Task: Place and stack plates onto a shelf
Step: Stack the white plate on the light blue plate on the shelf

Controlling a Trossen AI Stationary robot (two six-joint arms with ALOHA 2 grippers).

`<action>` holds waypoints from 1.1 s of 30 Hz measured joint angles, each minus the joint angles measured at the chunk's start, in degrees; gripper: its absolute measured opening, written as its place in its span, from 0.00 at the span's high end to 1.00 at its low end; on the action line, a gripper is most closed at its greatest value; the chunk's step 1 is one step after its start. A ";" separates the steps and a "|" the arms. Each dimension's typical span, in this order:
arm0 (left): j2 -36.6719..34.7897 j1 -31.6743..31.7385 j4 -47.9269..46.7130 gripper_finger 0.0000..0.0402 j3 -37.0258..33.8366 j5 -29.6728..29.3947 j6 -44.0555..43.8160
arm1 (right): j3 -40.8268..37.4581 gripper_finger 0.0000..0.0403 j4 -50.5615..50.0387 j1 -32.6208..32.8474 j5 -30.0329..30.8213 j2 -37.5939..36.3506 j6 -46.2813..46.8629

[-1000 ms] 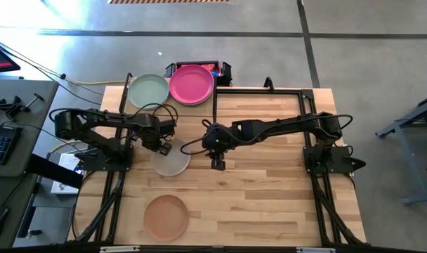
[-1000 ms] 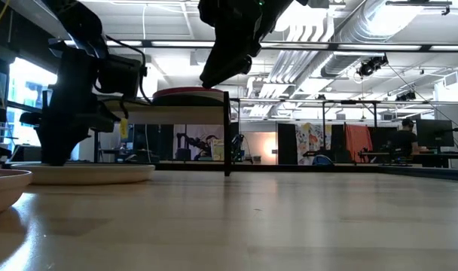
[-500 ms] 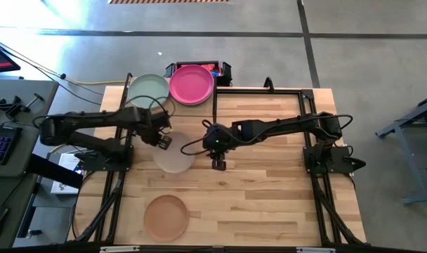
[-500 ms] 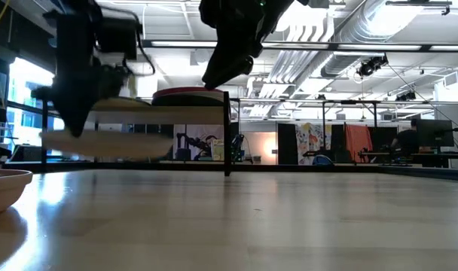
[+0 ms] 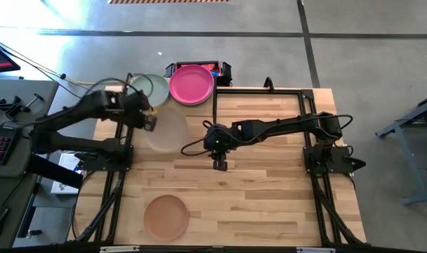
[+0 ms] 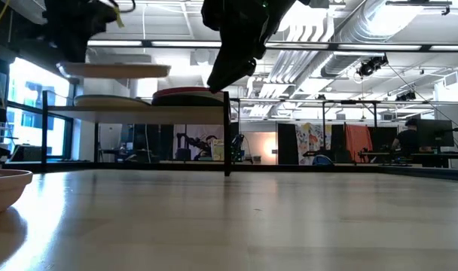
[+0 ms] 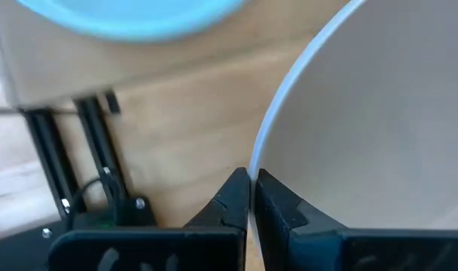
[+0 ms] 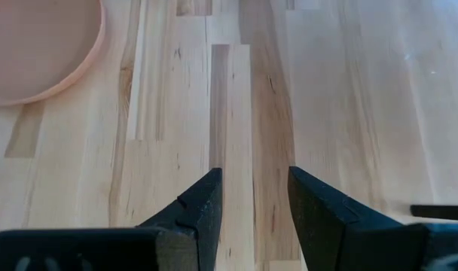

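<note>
The off-white plate (image 5: 166, 128) is held flat and level in the air, its face up and its rim horizontal, as the low view (image 6: 114, 70) shows: there it hangs edge-on above the level of the shelf (image 6: 138, 108), clear of the pale green plate (image 6: 112, 100) and the magenta plate (image 6: 187, 94) that rest side by side on the shelf top. From above, the pale green plate (image 5: 152, 86) and magenta plate (image 5: 192, 84) sit at the far left corner of the table (image 5: 270, 190), and the off-white plate hangs just in front of them, its far edge overlapping the green one. The left gripper (image 5: 149, 122) pinches that plate by its left rim; the left wrist view shows the two dark fingers (image 7: 233, 202) closed tight on the thin rim of the plate (image 7: 380, 128), something the overhead picture is too coarse to tell. The left arm reaches from its base at the table's left edge, raised and angled toward the shelf. A peach plate (image 5: 166, 217) lies on the near left of the table, and the right wrist view catches its edge (image 8: 41, 49). The right gripper (image 5: 219, 164) hangs over the table's middle pointing down, its arm stretched leftward from the right-hand base; its fingers (image 8: 195, 211) stand apart and hold nothing.
</note>
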 joint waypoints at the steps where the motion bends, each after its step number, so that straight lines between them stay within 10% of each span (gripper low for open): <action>1: -0.06 1.10 -0.31 1.00 1.53 -0.98 -0.01 | 0.00 0.68 -0.02 0.00 0.01 0.00 -0.13; 14: 4.81 22.69 0.04 1.00 16.86 -8.38 9.76 | 0.00 0.68 0.00 0.13 0.02 0.00 0.25; 33: 16.09 43.05 -2.19 0.99 19.19 -5.97 18.64 | 0.00 0.68 -0.21 1.79 0.00 0.00 0.17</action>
